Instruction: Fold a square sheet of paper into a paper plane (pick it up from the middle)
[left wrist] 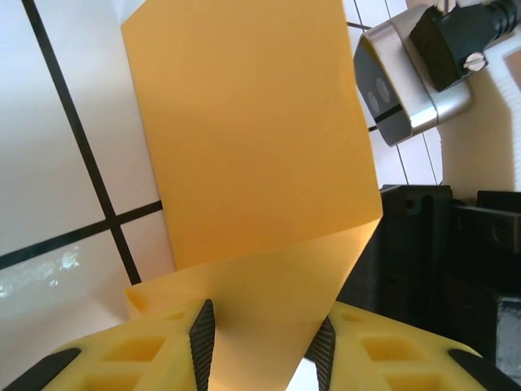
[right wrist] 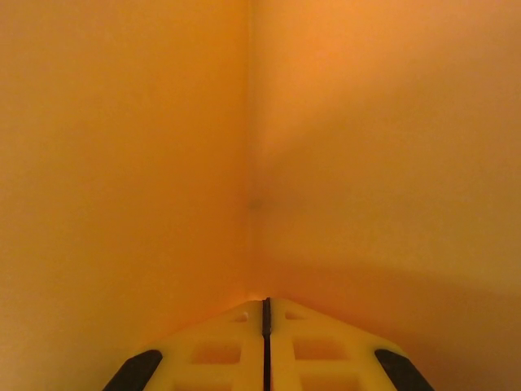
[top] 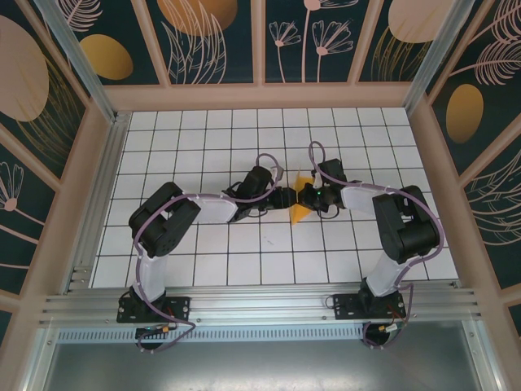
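Some creases are in, much folding left: right gripper holds the square sheet of paper in closed jaws, left gripper has jaws apart around it.

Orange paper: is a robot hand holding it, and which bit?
The right gripper is shut on the orange paper, pinching it at a fold line. The left gripper is open, with paper between its fingers.

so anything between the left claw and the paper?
Nothing visible. The paper runs straight between the parted fingers of the left claw, with no other object in the gap. The right claw is shut at the paper's crease, apparently gripping it.
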Available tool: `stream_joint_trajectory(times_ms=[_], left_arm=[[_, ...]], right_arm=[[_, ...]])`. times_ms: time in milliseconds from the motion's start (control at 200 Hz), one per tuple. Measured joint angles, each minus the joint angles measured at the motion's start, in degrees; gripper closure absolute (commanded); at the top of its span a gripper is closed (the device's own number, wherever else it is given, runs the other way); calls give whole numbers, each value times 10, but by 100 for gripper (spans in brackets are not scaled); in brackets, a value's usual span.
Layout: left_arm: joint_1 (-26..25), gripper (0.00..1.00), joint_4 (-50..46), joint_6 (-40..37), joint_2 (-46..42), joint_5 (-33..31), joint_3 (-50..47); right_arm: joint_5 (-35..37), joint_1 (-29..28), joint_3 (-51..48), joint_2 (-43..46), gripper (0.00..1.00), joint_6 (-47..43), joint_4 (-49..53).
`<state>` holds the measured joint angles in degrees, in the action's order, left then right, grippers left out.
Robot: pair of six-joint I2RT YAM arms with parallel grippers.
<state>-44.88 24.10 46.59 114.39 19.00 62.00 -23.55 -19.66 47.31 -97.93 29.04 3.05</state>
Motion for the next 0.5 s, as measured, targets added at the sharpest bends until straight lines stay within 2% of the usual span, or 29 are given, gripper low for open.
stream_joint_trajectory(times_ms=[130, 300, 360, 420, 500], left_arm=[[0, 72, -22, -17, 0, -5, 18], [0, 75, -38, -29, 0, -15, 23], [0, 83, -44, -31, 0, -14, 25], [0, 84, -47, -35, 0, -13, 27], [0, 91, -50, -41, 0, -9, 30]], right_arm=[[0, 0, 1, 0, 89, -2, 0], [0, 1, 2, 0, 89, -2, 0], [0, 1, 2, 0, 89, -2, 0], [0, 1, 2, 0, 89, -2, 0], [0, 2, 2, 0, 89, -2, 0]])
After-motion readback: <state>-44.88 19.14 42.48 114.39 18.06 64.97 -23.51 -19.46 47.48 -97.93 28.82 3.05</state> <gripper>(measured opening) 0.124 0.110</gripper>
